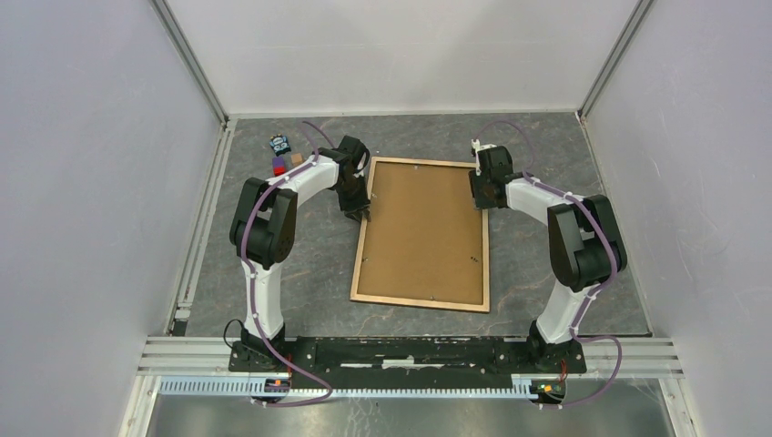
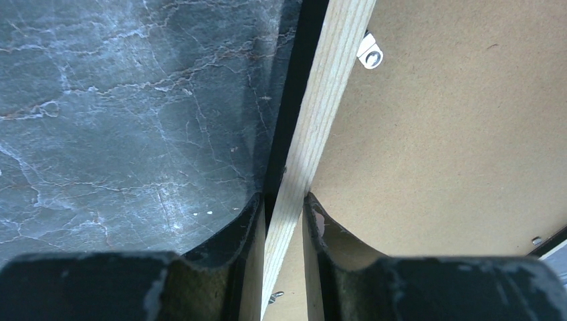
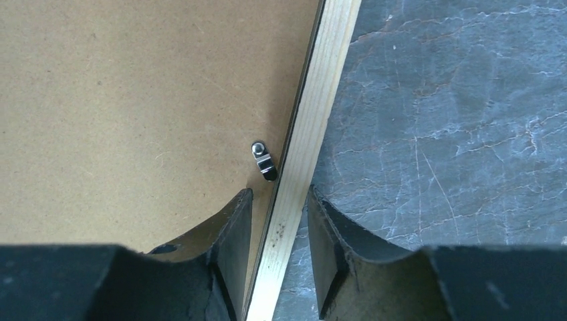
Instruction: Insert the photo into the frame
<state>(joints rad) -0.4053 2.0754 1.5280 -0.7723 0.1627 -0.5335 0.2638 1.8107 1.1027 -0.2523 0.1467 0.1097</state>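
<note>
The frame (image 1: 421,300) lies face down on the grey table, its light wood rails around a brown cardboard backing board (image 1: 423,228). The photo is not in view. My left gripper (image 1: 358,211) is at the frame's left rail. In the left wrist view this gripper (image 2: 284,197) is shut on the wooden rail (image 2: 321,100), one finger on each side. My right gripper (image 1: 480,196) is at the right rail. In the right wrist view that gripper (image 3: 281,195) straddles the rail (image 3: 314,114) with a gap on the board side, so it is open.
Small metal clips (image 3: 263,160) (image 2: 370,57) hold the backing board at the rails. A few small coloured objects (image 1: 279,155) lie at the back left of the table. White enclosure walls stand on the left, right and far sides.
</note>
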